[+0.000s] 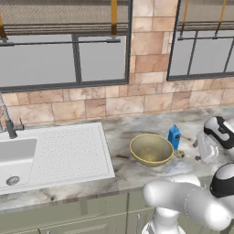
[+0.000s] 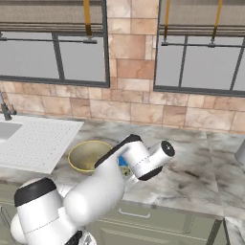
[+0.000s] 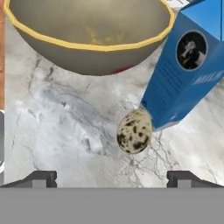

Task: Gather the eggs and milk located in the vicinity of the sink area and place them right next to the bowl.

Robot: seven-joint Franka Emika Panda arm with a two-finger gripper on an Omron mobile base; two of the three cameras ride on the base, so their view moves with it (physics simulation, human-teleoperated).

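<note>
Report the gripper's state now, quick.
Gripper: open, holding nothing, fingertips apart above the counter short of the speckled egg.

- Your open gripper (image 3: 112,177) has bare counter (image 3: 65,127) below it.
- Ahead, the egg (image 3: 134,131), touching the milk (image 3: 183,74), and the bowl (image 3: 87,37) block you.

You face a marbled grey-white counter (image 1: 137,171) running left to right, with grey-green cabinet fronts (image 1: 68,215) below its near edge. Behind it stands a wall of tan and pink stone tiles (image 1: 146,45), holding two dark-framed windows (image 1: 64,55) with orange straps (image 1: 114,18) hanging over their tops.
</note>
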